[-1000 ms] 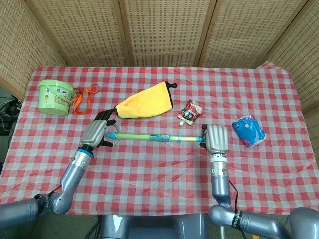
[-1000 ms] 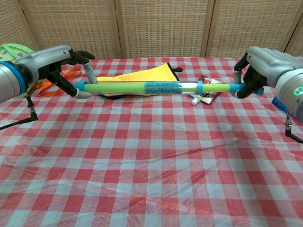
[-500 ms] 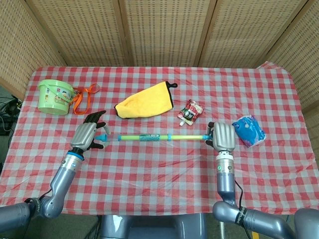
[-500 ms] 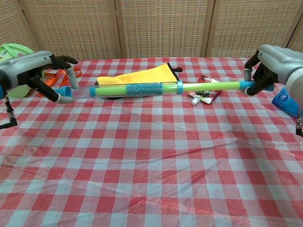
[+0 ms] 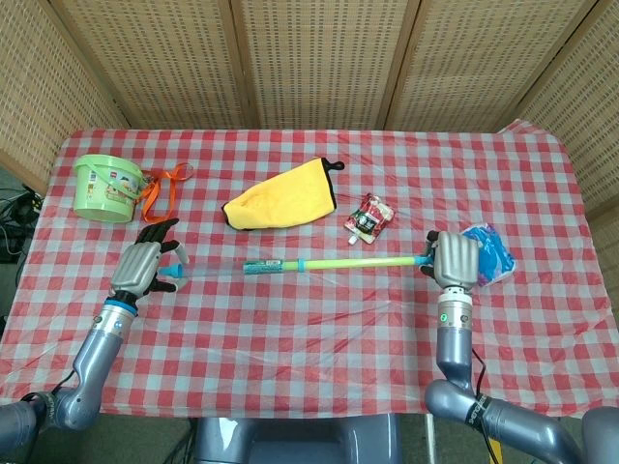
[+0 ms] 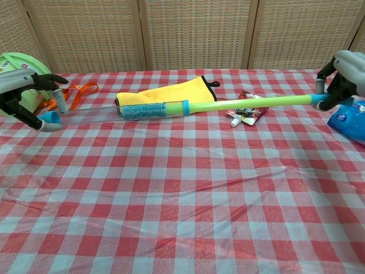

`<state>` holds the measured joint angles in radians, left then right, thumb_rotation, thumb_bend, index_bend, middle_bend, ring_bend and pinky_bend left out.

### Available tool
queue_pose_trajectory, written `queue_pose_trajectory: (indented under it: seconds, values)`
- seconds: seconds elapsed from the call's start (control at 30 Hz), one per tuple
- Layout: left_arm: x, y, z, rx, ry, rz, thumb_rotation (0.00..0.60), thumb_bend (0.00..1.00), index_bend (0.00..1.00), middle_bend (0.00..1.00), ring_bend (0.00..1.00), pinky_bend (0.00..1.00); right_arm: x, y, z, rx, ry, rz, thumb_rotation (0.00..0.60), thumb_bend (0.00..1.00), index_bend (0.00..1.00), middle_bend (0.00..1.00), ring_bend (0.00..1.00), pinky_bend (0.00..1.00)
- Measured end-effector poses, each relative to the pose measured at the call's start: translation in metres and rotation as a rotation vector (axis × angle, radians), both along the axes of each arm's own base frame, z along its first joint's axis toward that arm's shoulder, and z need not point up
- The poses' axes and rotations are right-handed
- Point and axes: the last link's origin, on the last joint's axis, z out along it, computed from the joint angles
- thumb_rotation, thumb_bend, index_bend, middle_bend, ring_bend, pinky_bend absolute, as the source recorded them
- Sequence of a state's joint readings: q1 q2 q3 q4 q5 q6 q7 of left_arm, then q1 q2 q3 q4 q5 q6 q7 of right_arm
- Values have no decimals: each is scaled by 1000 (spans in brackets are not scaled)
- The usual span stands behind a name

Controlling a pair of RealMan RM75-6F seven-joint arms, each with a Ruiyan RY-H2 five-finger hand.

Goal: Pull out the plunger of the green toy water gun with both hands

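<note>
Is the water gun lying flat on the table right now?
No, the chest view shows the water gun lifted above the table, held between both hands.

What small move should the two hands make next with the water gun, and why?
Probably ease the hands slightly further apart or stop: the left hand and right hand hold opposite ends of the green toy water gun, its plunger already drawn out long.

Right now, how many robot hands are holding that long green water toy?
2. The left hand grips the blue end of the water gun; the right hand holds the opposite end, beside the blue packet.
</note>
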<state>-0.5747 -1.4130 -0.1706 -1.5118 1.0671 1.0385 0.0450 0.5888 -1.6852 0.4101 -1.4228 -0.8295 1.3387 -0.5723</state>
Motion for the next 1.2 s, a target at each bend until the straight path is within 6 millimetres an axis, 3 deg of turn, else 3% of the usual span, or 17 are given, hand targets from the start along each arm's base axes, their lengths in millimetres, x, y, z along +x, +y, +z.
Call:
queue_pose_trajectory:
  seconds: [0.27,0.87,0.93,1.0,1.03,1.1,1.2]
  values:
    - [-19,0,3,2,22,23,600,301,628,0,0,0,-20,-6,14,-24,-4,-45,600,512,771,1000,1000,976]
    - [-22,1,2,10,31,37,600,303,623,0,0,0,-33,-7,21,-35,-2,-64,600,512,772,1000,1000,974]
    - [-22,2,2,7,30,38,600,298,574,0,0,0,-34,-6,21,-32,6,-57,600,502,748,1000,1000,962]
    - [-22,2,2,1,35,32,600,276,416,0,0,0,-34,-6,21,-22,18,-47,600,426,648,987,974,873]
    - [-21,3,2,-3,39,28,600,266,350,0,0,0,-35,-5,20,-14,29,-40,600,390,595,944,931,809]
    - [-21,3,2,-16,48,16,600,238,180,0,0,0,-37,-3,18,5,38,-38,600,302,412,685,692,572]
    - [-18,4,2,-34,49,3,600,206,51,0,0,0,-39,0,16,54,48,-60,600,245,246,365,373,326]
